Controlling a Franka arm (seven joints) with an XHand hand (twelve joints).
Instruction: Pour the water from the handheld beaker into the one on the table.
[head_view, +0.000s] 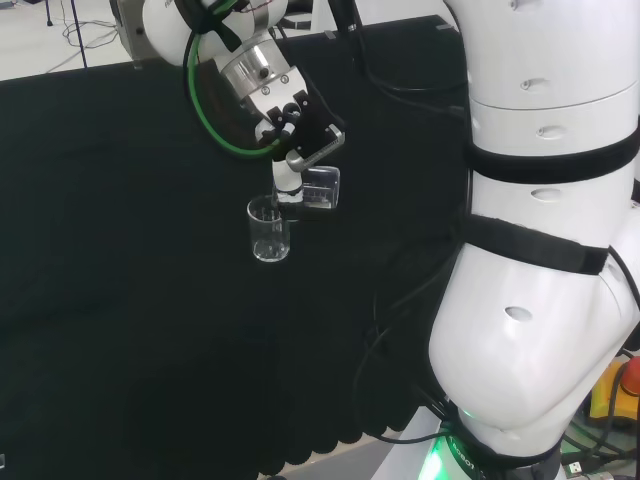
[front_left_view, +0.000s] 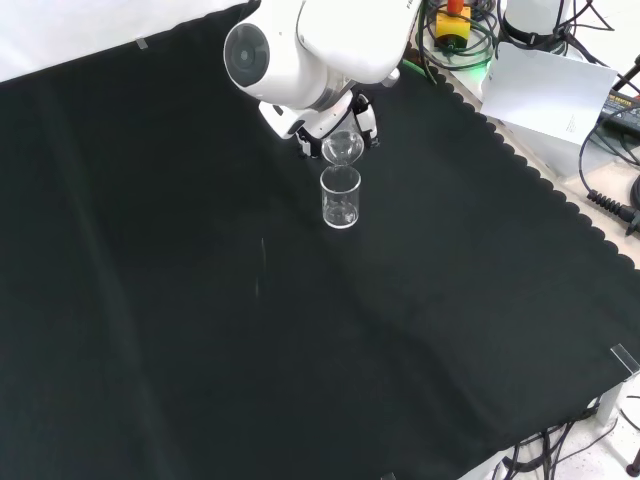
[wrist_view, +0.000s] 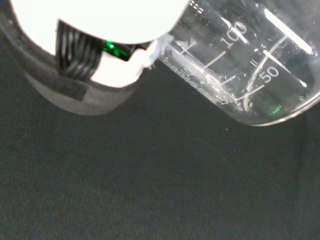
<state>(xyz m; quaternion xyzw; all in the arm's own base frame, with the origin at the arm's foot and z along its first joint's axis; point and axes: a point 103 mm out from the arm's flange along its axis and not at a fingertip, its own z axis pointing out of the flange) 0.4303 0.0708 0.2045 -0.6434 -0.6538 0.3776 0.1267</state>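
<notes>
A clear glass beaker stands upright on the black cloth near the middle of the bench. The hand hangs just above and to its right in the head view, shut on a second clear beaker. That held beaker is tipped over on its side, its mouth toward the standing beaker's rim. Up close in the wrist view, the held beaker shows white scale marks. I cannot tell how much water is in either beaker.
The arm's big white links fill the head view's right side. A white link with a round grey cap stands over the hand in the front view. Cables and a white sheet lie beyond the cloth's scalloped edge.
</notes>
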